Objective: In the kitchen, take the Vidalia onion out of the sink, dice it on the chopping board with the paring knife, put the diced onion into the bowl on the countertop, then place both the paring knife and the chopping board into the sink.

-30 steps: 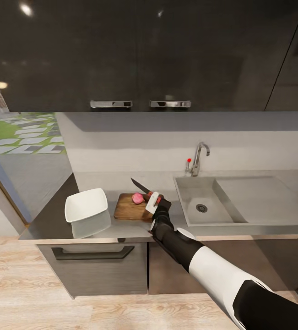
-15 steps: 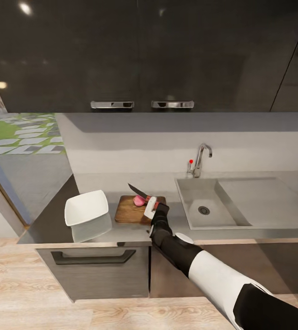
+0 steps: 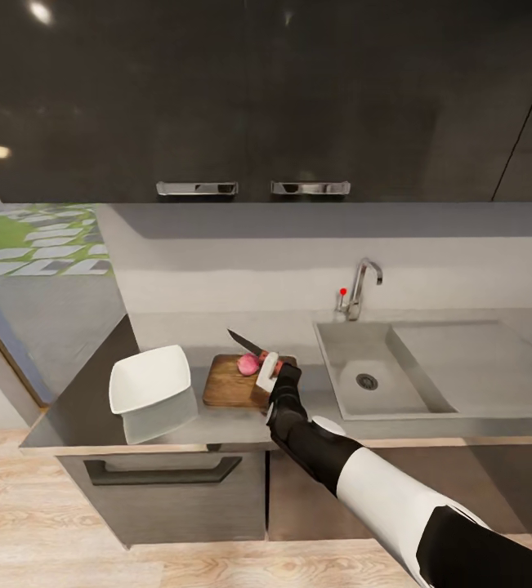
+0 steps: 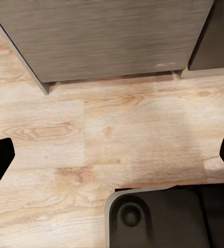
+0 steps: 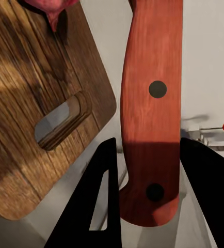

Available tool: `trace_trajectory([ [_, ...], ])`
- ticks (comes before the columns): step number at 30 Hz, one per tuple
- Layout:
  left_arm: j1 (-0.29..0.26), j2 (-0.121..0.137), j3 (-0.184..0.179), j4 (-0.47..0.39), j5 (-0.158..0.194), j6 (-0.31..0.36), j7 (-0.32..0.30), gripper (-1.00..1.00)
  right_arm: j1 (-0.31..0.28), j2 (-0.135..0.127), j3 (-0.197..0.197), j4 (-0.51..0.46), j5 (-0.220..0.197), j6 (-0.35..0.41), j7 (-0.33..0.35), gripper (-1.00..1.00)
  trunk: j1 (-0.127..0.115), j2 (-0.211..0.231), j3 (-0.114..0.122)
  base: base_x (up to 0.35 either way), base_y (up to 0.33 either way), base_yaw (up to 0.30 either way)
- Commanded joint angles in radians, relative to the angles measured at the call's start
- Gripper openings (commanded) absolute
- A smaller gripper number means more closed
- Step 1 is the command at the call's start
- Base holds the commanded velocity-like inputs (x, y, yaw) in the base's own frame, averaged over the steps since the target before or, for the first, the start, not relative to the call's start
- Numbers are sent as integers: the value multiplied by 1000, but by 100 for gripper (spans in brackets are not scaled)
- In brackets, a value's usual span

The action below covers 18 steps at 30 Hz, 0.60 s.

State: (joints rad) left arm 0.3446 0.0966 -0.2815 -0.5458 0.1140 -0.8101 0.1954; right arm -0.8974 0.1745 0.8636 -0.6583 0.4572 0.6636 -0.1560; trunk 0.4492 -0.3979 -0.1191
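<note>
**Right gripper holds knife over onion on board**

Right gripper (image 3: 269, 372): clamped on the red-orange handle of the small paring knife (image 3: 246, 344). In the right wrist view the handle (image 5: 150, 111), with two dark rivets, sits between the two black fingers (image 5: 99, 201). The short dark blade runs up and away from the gripper toward the wall, tip raised.

Small pinkish-red round Vidalia onion (image 3: 249, 364): lies on the rectangular brown wooden chopping board (image 3: 226, 387), just beyond the right gripper and under the blade. Whether the blade touches it, I cannot tell. In the right wrist view a pink edge of the onion (image 5: 51, 7) shows on the board (image 5: 24, 113), beside the handle; the board has a slotted grip hole.

White glossy squarish bowl (image 3: 149, 380): on the long grey brushed-metal countertop (image 3: 225, 425), beyond the board from the gripper, near but not touching it.

Rectangular stainless-steel sink (image 3: 364, 377): on the gripper's other side, with a round dark drain, a drainboard wing, a curved chrome faucet (image 3: 362, 282) and a tiny red knob (image 3: 343, 291).

Left gripper (image 4: 112, 155): fingertips spread wide with nothing between them, over light wood-plank floor (image 4: 117, 134) in front of a grey cabinet (image 4: 107, 36).
</note>
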Motion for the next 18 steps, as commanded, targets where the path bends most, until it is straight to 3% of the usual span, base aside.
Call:
trace_trajectory([
  [1,0,2,-8,-2,10,-1,4,100,-2,0,5,0,0,7,-3,-100,1,-2,-2,27,0,0],
  [8,0,2,-8,-2,10,-1,4,100,11,0,5,5,-1,8,72,-100,1,-2,-2,6,0,0],
  [18,0,2,-8,-2,10,-1,4,100,12,0,6,42,0,8,82,-100,1,-2,-2,13,0,0],
])
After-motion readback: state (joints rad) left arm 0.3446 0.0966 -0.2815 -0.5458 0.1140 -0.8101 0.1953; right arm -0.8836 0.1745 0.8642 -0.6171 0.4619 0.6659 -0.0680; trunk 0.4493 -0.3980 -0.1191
